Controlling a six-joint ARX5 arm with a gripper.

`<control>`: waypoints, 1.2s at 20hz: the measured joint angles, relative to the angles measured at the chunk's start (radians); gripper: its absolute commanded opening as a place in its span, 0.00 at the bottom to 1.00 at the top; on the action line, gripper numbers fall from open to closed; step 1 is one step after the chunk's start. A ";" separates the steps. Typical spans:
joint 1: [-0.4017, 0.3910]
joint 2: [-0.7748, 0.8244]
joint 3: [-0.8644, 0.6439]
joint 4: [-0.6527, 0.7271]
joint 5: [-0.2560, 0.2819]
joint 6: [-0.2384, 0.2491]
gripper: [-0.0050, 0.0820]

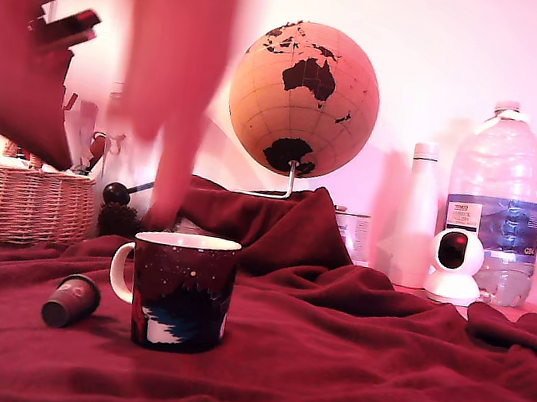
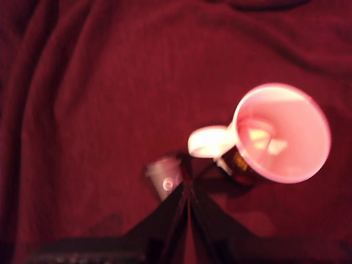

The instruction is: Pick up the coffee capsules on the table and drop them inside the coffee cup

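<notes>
The dark speckled coffee cup [image 1: 180, 291] stands upright on the rumpled red blanket [image 1: 354, 376], with its white handle toward the exterior view's left. One capsule [image 1: 71, 300] lies on its side on the blanket just beyond the handle and looks dark in shadow. The wrist view looks down on the cup's pale inside [image 2: 281, 132] and on the blurred pale capsule [image 2: 164, 176]. My gripper [image 2: 187, 186] hangs above them, its dark fingers pressed together with nothing between them. In the exterior view the gripper [image 1: 166, 201] is a motion-blurred shape at the upper left.
A wicker basket [image 1: 15, 206] sits at the exterior view's left. Behind the blanket stand a globe [image 1: 304, 97], a tall white bottle [image 1: 416, 218], a large water bottle [image 1: 496, 200], a small white camera [image 1: 454, 265] and a metal tin [image 1: 352, 234].
</notes>
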 measured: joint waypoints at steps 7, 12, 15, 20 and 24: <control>-0.010 0.000 -0.100 0.064 -0.012 -0.005 0.03; -0.057 0.000 -0.100 0.153 -0.011 0.002 0.03; -0.066 0.000 -0.100 0.172 -0.008 0.002 0.03; -0.066 0.000 -0.100 0.206 0.015 0.002 0.03; -0.066 -0.008 -0.108 0.243 -0.002 0.002 0.05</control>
